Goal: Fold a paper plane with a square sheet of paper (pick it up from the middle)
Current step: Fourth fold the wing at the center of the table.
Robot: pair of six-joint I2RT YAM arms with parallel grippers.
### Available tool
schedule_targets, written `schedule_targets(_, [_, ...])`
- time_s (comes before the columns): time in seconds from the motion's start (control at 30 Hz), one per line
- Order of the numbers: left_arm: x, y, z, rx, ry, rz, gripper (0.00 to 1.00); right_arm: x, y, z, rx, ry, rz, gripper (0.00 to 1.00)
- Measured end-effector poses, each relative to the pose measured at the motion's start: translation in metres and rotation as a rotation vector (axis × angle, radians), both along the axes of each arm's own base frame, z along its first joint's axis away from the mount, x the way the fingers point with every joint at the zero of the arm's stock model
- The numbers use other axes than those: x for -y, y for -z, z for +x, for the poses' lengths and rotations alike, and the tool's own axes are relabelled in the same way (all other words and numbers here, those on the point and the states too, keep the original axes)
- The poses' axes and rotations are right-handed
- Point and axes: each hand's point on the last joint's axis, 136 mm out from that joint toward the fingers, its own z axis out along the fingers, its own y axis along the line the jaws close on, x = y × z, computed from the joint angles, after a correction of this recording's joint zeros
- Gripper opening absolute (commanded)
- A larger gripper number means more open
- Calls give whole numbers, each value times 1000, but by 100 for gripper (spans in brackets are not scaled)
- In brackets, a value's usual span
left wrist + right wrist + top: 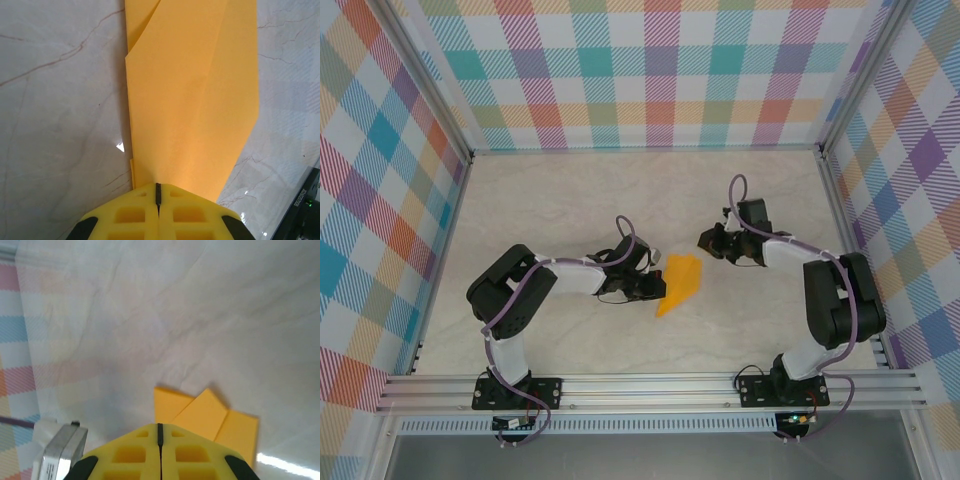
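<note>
Paper plane [682,283]: laid flat on the table [540,200] between the grippers; nose folds made; final creasing judged outstanding
Left gripper [158,187]: jaws together at its edge
Right gripper [160,427]: jaws together; just beside it

Paper plane [680,283] [195,100] [205,415]: orange-yellow, partly folded into a long, narrow wedge. It lay on the surface [570,200] near centre, with the pointed end near-left and the broad end far-right. Overlapping diagonal flaps were visible, and the broad end showed stepped layers. One long edge sat slightly lifted, casting a shadow.
</note>
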Motion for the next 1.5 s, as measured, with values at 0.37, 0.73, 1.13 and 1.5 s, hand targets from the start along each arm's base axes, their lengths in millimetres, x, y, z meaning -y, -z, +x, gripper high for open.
schedule_targets(0.37, [0, 0, 0, -5, 0, 5, 0, -46, 37, -65, -159, -150, 22, 6])
schedule_targets(0.73, [-1, -2, 0, -18, -2, 27, 5, -46, 59, -75, -239, -142, 23, 5])
schedule_targets(1.13, [9, -88, 21, 139, -81, -116, 19, -43, 61, -74, -240, -128, -3, 4])
schedule_targets(1.5, [12, -42, -18, -3, -39, -75, 15, -43, 61, -74, -246, -122, -11, 4])
